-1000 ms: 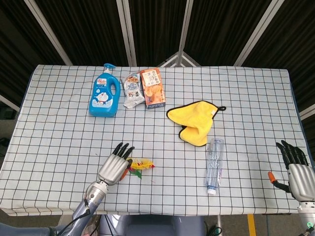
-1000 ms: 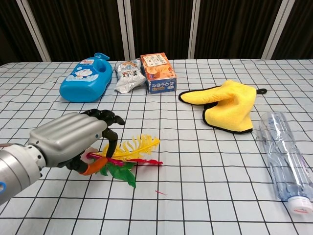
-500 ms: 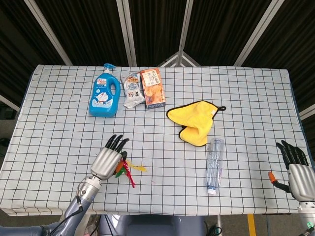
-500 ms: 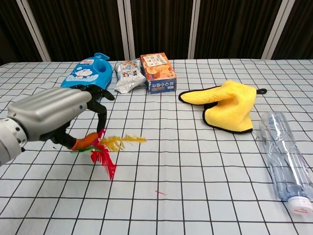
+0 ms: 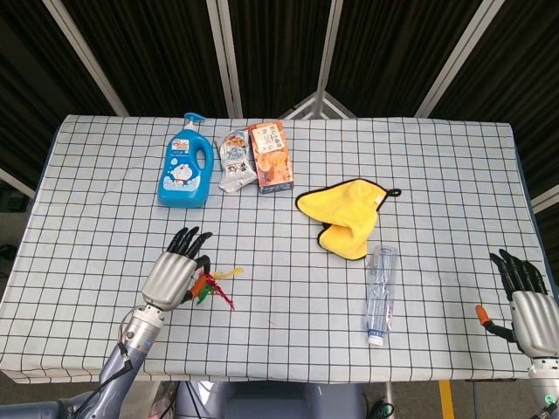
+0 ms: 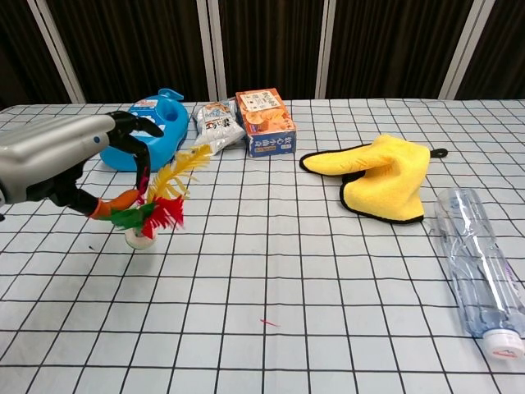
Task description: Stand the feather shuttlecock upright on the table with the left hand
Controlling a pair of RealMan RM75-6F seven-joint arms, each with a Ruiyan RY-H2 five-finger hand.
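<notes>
My left hand (image 6: 61,160) pinches shuttlecock (image 6: 156,205) at feathers; long axis near upright, cork base down clear above worktop (image 6: 328,279), just right of hand.

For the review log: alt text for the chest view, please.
The left hand holds a feather shuttlecock nearly upright, its white base above the checked tablecloth. Behind lie a blue bottle and snack box; right, a yellow cloth and clear bottle.
</notes>
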